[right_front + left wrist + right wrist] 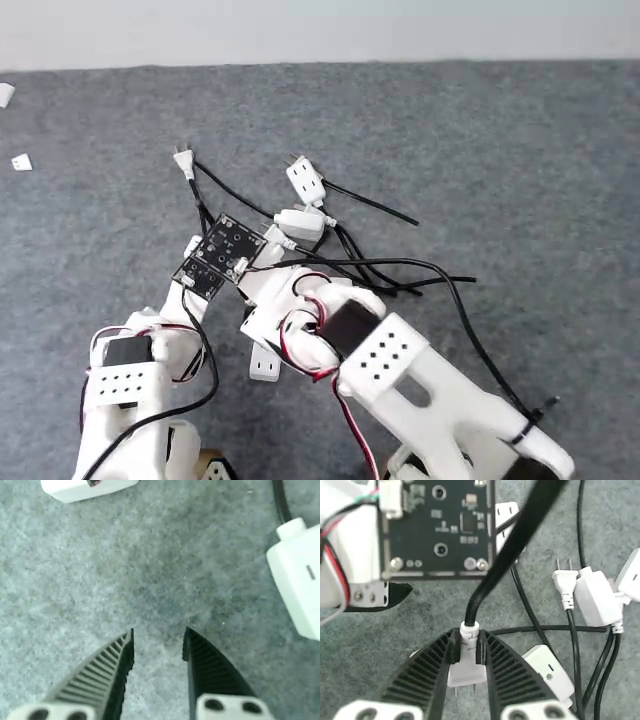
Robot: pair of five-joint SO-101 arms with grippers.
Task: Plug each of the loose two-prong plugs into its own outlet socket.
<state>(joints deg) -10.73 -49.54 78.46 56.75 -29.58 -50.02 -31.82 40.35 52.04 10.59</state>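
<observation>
Grip looks deliberate: your right gripper (pixel 466 642) clamps the white two-prong plug (pixel 465 672) by its sides, prongs free; left gripper (pixel 159 636) gapes empty.

- A white outlet block (pixel 299 580) runs off the edge of the left wrist view, most of it unseen.
- Another white piece (pixel 82 487) is cut off by that same view's edge.
- The right gripper (pixel 467 641) covers both sides of a white plug (pixel 465 672) with its fingers.
- A white scrap (pixel 21 162) in the high view is too small to identify.
</observation>
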